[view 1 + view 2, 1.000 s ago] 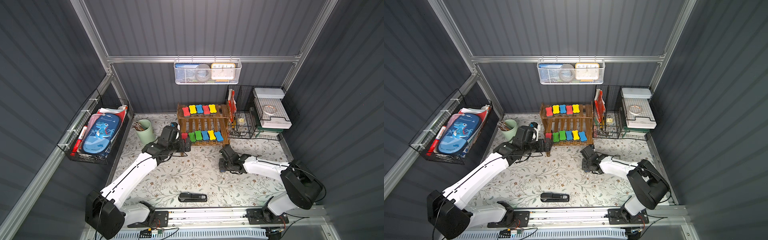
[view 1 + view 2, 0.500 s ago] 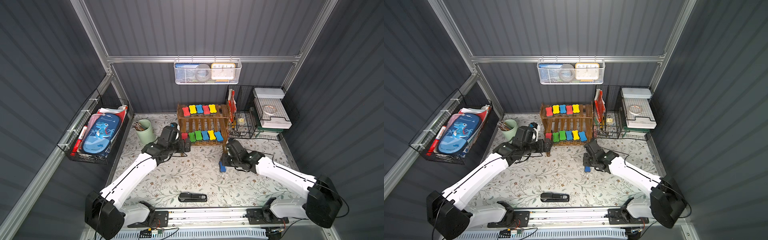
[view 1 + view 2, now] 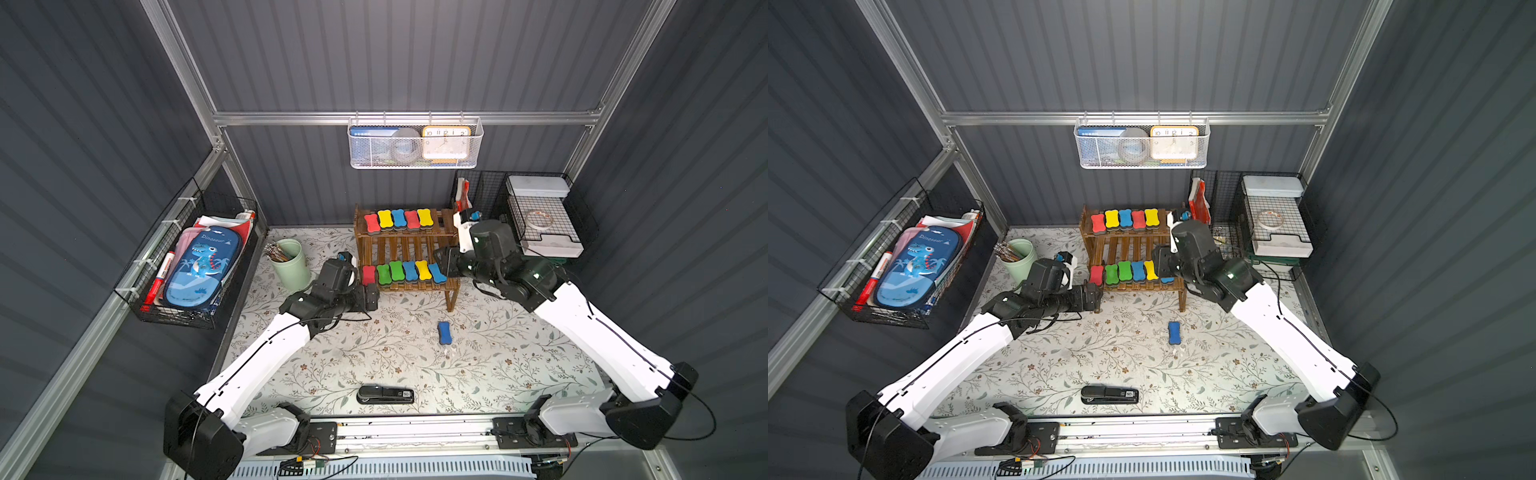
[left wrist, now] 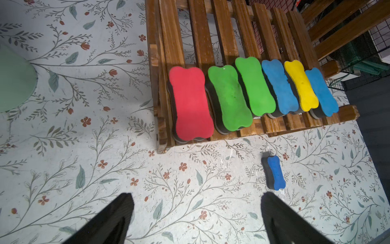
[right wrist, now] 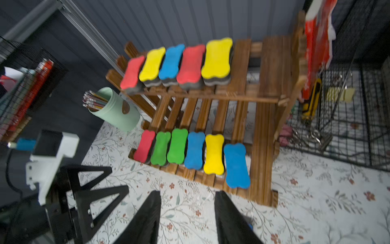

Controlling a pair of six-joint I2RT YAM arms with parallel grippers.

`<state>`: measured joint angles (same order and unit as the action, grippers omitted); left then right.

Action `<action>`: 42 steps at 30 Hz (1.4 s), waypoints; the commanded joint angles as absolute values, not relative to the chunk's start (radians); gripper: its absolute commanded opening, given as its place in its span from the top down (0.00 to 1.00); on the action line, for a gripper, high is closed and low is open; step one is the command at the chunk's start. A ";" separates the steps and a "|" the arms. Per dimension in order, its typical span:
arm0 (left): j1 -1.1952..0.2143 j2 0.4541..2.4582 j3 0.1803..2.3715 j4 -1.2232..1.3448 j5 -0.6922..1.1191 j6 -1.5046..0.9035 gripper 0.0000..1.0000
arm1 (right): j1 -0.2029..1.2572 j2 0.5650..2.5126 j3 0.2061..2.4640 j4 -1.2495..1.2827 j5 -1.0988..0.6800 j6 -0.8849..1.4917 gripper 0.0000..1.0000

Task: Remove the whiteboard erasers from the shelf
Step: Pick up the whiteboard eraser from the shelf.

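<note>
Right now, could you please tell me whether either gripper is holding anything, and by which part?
Nothing is held: the black left gripper and black right gripper both stand open, empty.

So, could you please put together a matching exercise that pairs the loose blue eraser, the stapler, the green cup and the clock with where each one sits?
Things
1. loose blue eraser
2. stapler
3. green cup
4. clock

Places
A. inside the white mesh basket hung on the back wall
B. upright on the table, beside one end of the shelf
C. lying on the table by its near edge, farthest from the shelf
D. lying on the table just in front of the shelf

Pairs: 1-D, 2-C, 3-B, 4-A
</note>
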<state>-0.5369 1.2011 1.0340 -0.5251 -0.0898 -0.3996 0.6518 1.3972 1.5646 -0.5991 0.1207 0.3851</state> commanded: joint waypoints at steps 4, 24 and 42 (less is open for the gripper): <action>-0.537 1.167 1.015 -0.551 -0.106 -0.412 0.01 | 0.587 1.632 1.863 -0.656 0.144 0.319 0.53; -0.537 1.156 1.007 -0.552 -0.103 -0.408 0.01 | 0.505 2.033 2.313 -0.841 0.132 0.318 0.52; -0.537 1.159 1.010 -0.554 -0.110 -0.410 0.01 | 0.489 2.085 2.319 -0.873 0.149 0.316 0.57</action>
<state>-0.5369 1.1732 1.0180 -0.5400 -0.1032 -0.4026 0.4934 2.0708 2.3096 -0.8406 0.1268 0.3210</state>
